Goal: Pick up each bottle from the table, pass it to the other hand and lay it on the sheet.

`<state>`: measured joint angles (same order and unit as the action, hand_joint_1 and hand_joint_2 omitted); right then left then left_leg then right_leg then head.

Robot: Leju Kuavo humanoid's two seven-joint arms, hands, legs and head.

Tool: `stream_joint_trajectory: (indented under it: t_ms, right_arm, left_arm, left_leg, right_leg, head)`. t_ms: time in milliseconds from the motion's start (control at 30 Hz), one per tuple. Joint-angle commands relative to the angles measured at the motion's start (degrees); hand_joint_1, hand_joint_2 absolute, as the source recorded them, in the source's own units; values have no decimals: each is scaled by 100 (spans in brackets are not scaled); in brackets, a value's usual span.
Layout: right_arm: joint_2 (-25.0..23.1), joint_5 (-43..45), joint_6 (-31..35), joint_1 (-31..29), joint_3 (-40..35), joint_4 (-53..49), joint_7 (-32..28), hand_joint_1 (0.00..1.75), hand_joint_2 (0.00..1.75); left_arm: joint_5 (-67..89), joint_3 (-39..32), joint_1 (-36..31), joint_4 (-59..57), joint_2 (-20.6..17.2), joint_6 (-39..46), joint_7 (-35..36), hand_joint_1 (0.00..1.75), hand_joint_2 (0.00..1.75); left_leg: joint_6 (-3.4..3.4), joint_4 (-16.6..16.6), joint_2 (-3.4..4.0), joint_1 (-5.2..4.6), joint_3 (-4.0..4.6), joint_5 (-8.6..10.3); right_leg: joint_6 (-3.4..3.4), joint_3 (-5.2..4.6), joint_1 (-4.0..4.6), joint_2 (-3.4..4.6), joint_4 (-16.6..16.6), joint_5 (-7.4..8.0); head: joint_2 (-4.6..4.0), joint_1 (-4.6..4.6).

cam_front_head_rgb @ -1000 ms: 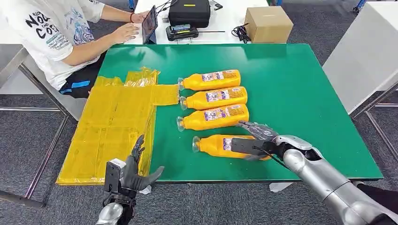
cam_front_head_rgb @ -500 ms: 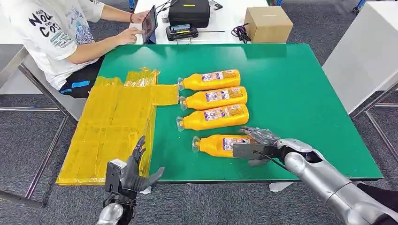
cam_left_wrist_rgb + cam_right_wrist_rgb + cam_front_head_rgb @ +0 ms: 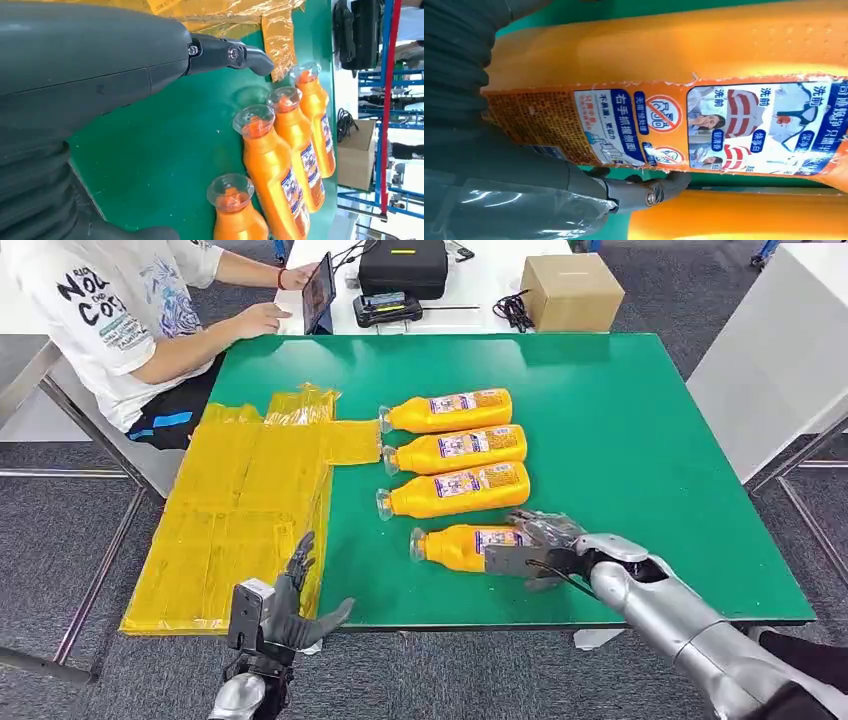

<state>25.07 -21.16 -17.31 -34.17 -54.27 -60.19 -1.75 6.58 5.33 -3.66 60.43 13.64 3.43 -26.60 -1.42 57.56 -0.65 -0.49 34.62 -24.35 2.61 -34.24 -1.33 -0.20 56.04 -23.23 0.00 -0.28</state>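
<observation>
Four bottles lie on the green table; the nearest bottle, lower centre of the head view, now has the right hand open over its base, closer than a second ago. Lifting seems next. Left hand waits spread beside the yellow sheet.

person w/ tablet, cardboard box, black case

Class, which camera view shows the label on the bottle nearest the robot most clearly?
The right wrist view: the label fills the frame, its printing sharp. The head view shows it small beside the right hand. The left wrist view shows that bottle's cap end.
</observation>
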Motion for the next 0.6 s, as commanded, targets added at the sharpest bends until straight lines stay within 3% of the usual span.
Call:
stream_joint_trajectory:
  t_ms: [33, 100, 167, 200, 233, 600]
  right_arm:
    - [-408, -89, 35, -177, -455, 863, 35, 0, 175]
    - [-464, -149, 51, -183, -454, 952, -34, 0, 175]
    - [-493, -163, 75, -175, -437, 973, -72, 44, 175]
    - [-502, -157, 86, -164, -418, 975, -100, 133, 175]
    - [-507, -154, 96, -158, -403, 972, -115, 175, 175]
    - [-321, 153, 167, 21, -55, 610, -397, 175, 175]
  left_arm:
    - [-31, 113, -175, -333, -63, 8, 53, 0, 175]
    - [-37, 125, -178, -332, -73, 8, 62, 0, 175]
    - [-44, 129, -185, -336, -76, 9, 67, 0, 175]
    - [-47, 133, -188, -335, -78, 5, 68, 0, 175]
    - [-49, 134, -191, -335, -79, 4, 68, 0, 175]
    - [-72, 148, -225, -362, -90, -7, 53, 0, 175]
  left_leg:
    - [9, -5, 7, 9, -19, -4]
    - [10, -5, 7, 10, -24, -5]
    - [14, -4, 11, 17, -34, -9]
    - [11, -5, 7, 11, -29, -5]
    - [12, -5, 5, 13, -30, -5]
    - [9, -4, 2, 8, -27, -1]
  right_leg:
    - [-11, 20, 9, 4, -10, 0]
    - [-12, 25, 10, 3, -10, -2]
    - [-17, 36, 18, 5, -14, -3]
    - [-13, 30, 12, 3, -11, -2]
    - [-14, 32, 14, 0, -12, -3]
    - [-10, 26, 8, -4, -9, -2]
  head:
    - [0, 0]
    - [0, 0]
    - [0, -2]
    - [0, 0]
    - [0, 0]
    - [0, 0]
